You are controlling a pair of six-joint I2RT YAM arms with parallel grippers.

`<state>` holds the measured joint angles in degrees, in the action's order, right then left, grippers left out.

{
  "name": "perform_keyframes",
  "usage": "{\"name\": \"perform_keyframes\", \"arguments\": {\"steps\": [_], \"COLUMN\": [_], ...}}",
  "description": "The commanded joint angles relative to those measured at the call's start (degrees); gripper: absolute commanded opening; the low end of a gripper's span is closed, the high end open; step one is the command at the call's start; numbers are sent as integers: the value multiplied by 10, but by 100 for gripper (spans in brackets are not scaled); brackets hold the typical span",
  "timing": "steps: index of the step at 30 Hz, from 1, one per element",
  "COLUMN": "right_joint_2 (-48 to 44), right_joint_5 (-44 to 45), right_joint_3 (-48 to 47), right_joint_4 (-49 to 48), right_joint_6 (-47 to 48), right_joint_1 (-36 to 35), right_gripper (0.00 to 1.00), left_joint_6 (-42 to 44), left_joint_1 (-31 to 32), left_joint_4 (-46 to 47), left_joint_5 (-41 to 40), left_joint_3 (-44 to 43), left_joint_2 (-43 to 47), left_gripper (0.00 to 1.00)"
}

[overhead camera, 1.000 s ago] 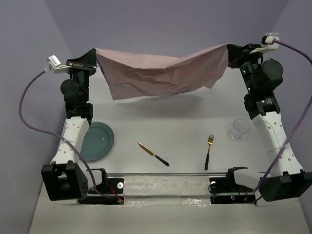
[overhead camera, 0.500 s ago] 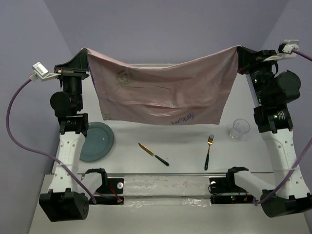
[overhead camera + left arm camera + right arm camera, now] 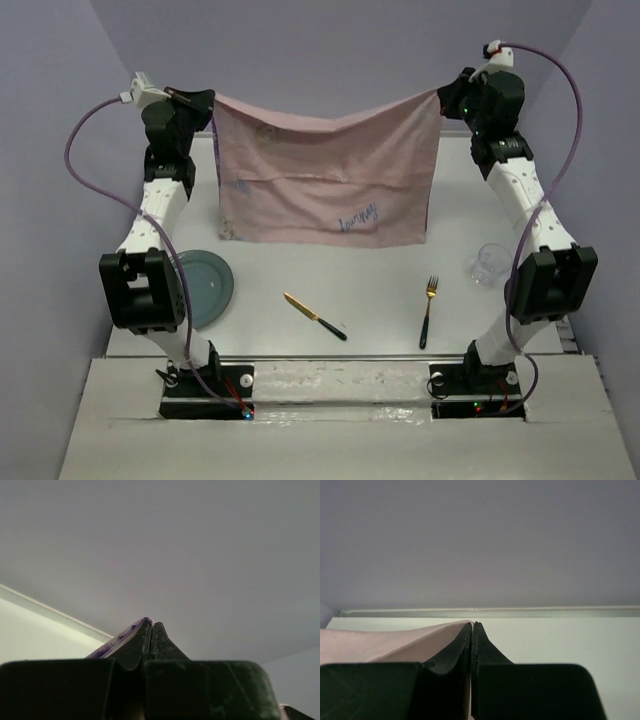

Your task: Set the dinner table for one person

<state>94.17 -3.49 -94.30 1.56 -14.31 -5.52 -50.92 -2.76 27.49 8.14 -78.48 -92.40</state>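
At the upper left of the top view the left gripper (image 3: 207, 100) is clamped tight on one top corner of the cloth (image 3: 325, 185). The wrist view shows its fingers pressed together with a sliver of fabric between them. A moment ago both arms were spread wide with the cloth stretched broad. Now they have reached toward the top of the frame and drawn closer, so the cloth hangs as a flatter, narrower sheet with its blue writing low on the right.

Below it the white table (image 3: 330, 265) fills the middle of the frame, and the plate (image 3: 205, 288), knife (image 3: 315, 316), fork (image 3: 428, 310) and glass (image 3: 490, 265) sit where they were. At the upper right the right gripper (image 3: 445, 98) pinches the other corner just as firmly.

It looks shaken out and ready to lay, though it is not down yet.
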Motion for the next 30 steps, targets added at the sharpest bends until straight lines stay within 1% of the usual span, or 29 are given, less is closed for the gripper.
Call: {"name": "perform_keyframes", "arguments": {"steps": [1, 4, 6, 7, 8, 9, 10, 11, 12, 13, 14, 15, 16, 18, 19, 21, 24, 25, 27, 30], "right_joint_2": [20, 7, -19, -27, -35, -51, -57, -63, -68, -68, -72, -72, -68, -60, -48, -35, -14, -11, -20, -51], "right_joint_5": [-15, -26, -39, -45, -54, -57, -58, -63, -58, -58, -52, -41, -36, -16, -9, 0, 17, 22, 32, 32], "right_joint_3": [-145, -147, -95, -70, -9, 25, 59, 126, 158, 187, 217, 276, 301, 343, 374, 395, 425, 431, 454, 488], "right_joint_4": [-17, -17, -32, -41, -62, -74, -87, -113, -132, -133, -140, -167, -178, -198, -206, -207, -203, -200, -195, -191], "right_joint_6": [4, 4, -6, -11, -23, -31, -43, -48, -57, -57, -64, -70, -80, -89, -93, -100, -115, -117, -119, -125], "right_joint_1": [26, 33, 33, 33, 33, 33, 33, 33, 33, 33, 33, 33, 33, 33, 33, 33, 33, 38, 38, 38], "right_gripper": [0, 0, 0, 0, 0, 0, 0, 0, 0, 0, 0, 0, 0, 0, 0, 0, 0, 0, 0, 0], "left_joint_6": [42, 46, 46, 42, 28, 20, 12, -12, -24, -36, -44, -54, -57, -61, -71, -83, -85, -84, -81, -74], "left_joint_1": [-17, -26, -27, -27, -28, -29, -29, -33, -37, -37, -37, -38, -38, -39, -39, -39, -39, -39, -38, -39], "left_joint_4": [-15, -27, -24, -2, 13, 30, 68, 91, 146, 146, 195, 217, 250, 279, 315, 373, 411, 429, 448, 454], "left_joint_5": [31, 40, 39, 42, 46, 49, 50, 52, 65, 65, 70, 73, 90, 98, 95, 93, 95, 96, 98, 92], "left_joint_3": [-119, -140, -116, -69, -39, 30, 70, 147, 183, 219, 251, 299, 316, 350, 387, 442, 484, 510, 544, 579], "left_joint_2": [8, 13, 23, 37, 45, 58, 64, 70, 72, 71, 67, 47, 33, 7, -10, -29, -43, -45, -38, -11], "left_gripper": [0, 0, 0, 0, 0, 0, 0, 0, 0, 0, 0, 0, 0, 0, 0, 0, 0, 0, 0, 0]}}
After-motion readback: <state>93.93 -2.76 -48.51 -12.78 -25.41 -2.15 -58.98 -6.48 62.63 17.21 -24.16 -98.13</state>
